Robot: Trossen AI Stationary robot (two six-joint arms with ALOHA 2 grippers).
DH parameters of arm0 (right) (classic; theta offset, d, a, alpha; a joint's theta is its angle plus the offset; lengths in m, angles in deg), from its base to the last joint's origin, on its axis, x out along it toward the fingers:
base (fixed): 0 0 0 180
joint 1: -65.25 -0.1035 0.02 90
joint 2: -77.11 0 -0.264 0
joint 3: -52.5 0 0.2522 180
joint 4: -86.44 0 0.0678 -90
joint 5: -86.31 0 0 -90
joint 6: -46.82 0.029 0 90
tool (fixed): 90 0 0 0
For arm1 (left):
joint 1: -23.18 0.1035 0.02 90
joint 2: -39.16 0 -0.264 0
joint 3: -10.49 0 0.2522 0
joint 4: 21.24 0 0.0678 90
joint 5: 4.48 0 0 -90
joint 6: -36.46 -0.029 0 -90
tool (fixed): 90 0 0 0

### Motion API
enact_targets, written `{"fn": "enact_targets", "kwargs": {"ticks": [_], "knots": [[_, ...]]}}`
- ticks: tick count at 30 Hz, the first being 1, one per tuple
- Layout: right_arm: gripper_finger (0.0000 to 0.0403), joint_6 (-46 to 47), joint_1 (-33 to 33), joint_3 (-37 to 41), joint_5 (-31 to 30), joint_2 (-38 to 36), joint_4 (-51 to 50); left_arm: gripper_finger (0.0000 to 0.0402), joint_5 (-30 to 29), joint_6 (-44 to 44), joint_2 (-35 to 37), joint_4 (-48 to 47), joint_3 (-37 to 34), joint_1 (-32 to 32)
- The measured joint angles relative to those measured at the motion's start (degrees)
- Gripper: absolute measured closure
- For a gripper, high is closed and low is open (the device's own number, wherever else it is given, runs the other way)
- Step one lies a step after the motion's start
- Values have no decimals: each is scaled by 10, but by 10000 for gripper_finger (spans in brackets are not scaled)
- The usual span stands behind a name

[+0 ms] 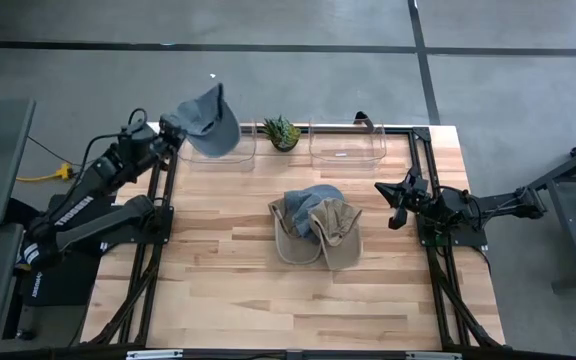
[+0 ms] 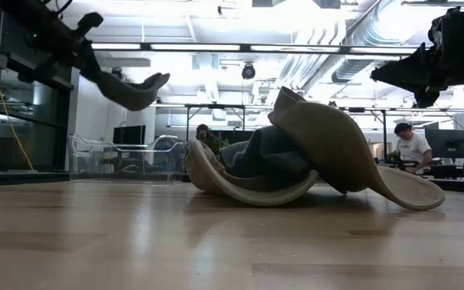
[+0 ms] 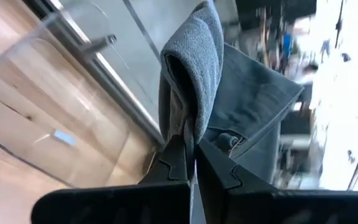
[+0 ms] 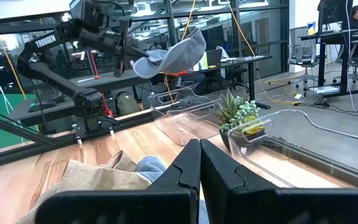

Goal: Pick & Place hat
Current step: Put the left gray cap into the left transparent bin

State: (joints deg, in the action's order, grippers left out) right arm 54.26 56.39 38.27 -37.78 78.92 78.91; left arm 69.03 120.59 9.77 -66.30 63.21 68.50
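1. While raised above the clear bin [image 1: 223,150] at the table's [image 1: 268,290] far edge, a grey hat [image 1: 211,120] is pinched in the left gripper [image 3: 191,163]
2. Three more hats [image 1: 316,225] are piled just beside the right gripper [image 1: 400,200], whose fingers are closed on nothing

Left tool [image 1: 178,128] raised, clamped; right tool [image 1: 396,200] closed, hovering.

counts on the desk [image 1: 218,290]

four hats: one grey hat [image 1: 211,122] held up, one blue-grey hat [image 1: 306,206] and two tan hats [image 1: 334,232] piled; two clear bins, left bin [image 1: 230,152] and right bin [image 1: 348,140]; one potted plant [image 1: 282,132]; two arms.
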Motion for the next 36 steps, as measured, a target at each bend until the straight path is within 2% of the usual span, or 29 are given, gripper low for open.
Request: {"fn": "enact_targets", "kwargs": {"ticks": [6, 10, 16, 21, 24, 32, 36], "knots": [[402, 0, 0, 0, 0, 0, 0, 401, -85, 47, 2, 21, -10, -4], [402, 0, 0, 0, 0, 0, 0, 401, -146, 83, -6, 32, -10, -39], [402, 0, 0, 0, 0, 0, 0, 401, -274, 166, -57, 30, -10, -149], [402, 0, 0, 0, 0, 0, 0, 401, -425, 289, -124, 28, -10, -257], [402, 0, 0, 0, 0, 0, 0, 401, -488, 360, -164, 28, -10, -302], [402, 0, 0, 0, 0, 0, 0, 401, -539, 484, -253, 21, -10, -360], [402, 0, 0, 0, 0, 0, 0, 401, -550, 563, -277, -15, -10, -369]]}}
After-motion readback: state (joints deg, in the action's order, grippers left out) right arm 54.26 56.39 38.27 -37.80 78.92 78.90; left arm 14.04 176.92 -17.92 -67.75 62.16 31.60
